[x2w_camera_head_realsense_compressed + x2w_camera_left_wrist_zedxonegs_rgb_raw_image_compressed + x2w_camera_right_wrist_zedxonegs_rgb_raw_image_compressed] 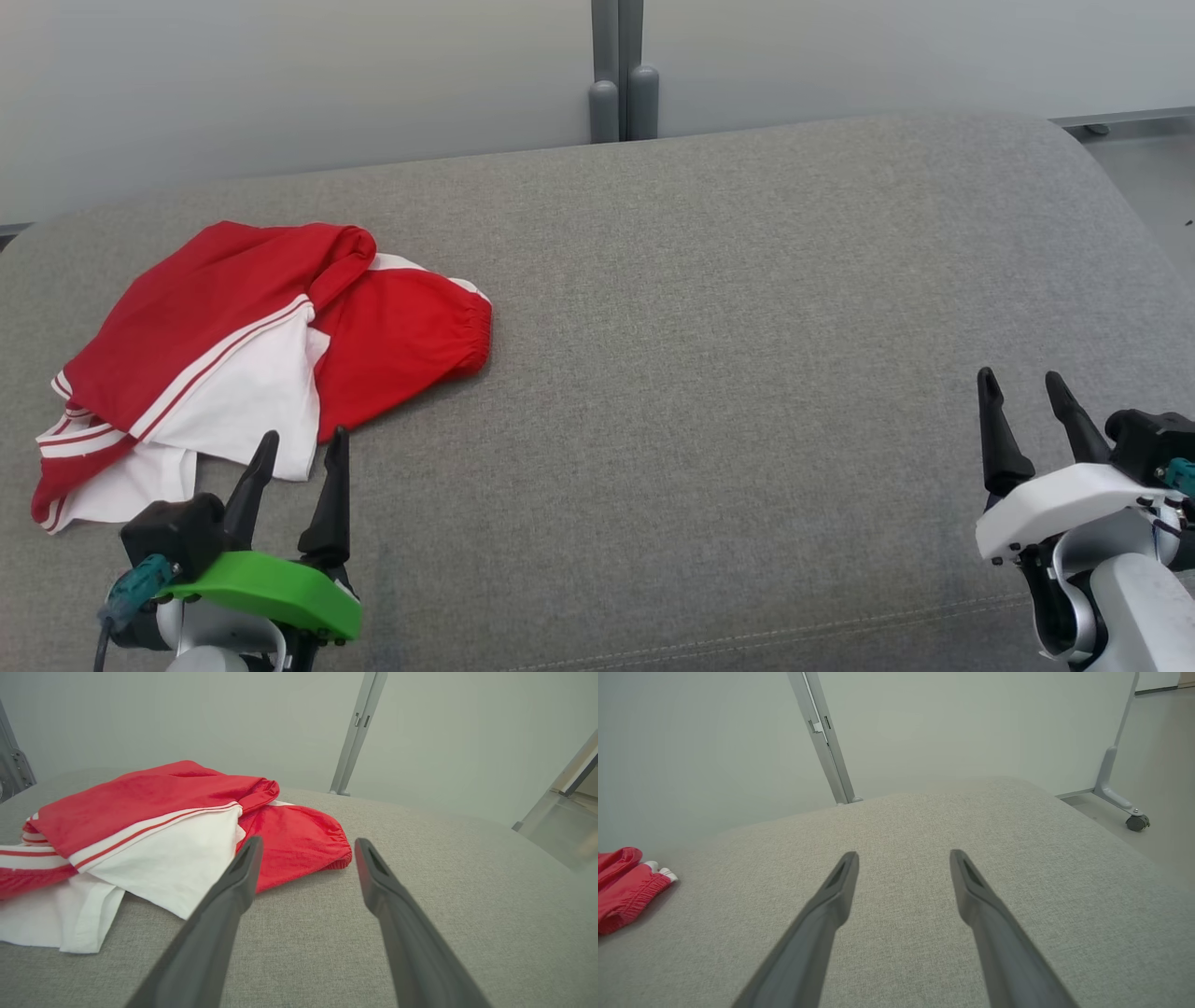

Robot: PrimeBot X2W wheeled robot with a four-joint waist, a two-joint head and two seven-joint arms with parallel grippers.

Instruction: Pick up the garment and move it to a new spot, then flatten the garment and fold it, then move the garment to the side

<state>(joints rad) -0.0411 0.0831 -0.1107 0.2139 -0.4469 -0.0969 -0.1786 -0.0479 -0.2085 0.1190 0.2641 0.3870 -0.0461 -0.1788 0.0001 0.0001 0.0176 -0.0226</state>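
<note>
Here we are at the opening: the garment (252, 345), red and white, lies crumpled in a heap near the left end of the grey bench (728, 308), closer to the far edge than the near one, and nothing has hold of it. The left gripper (305, 434) hovers at the near edge just in front of the heap, its two dark fingers spread apart and empty. From the head camera its tips overlap the white panel (247, 392), but the left wrist view shows bare bench cloth beneath them, so they look just short of the fabric. Over at the near right corner sits the right gripper (1019, 375), fingers likewise parted with nothing between them, well apart from the garment across a broad stretch of bench. So the step in hand, I'd say, is the very first, the pick-up, and it's not yet begun. The next move looks to be the left arm's: forward and down onto the nearest fold, either the white edge or the red part with the gathered cuff (471, 327), pinching enough layers that the heap lifts as one. Soft and bunched as it is, it will likely drape and trail, so it wants height before the carry towards the open middle of the bench.
</note>
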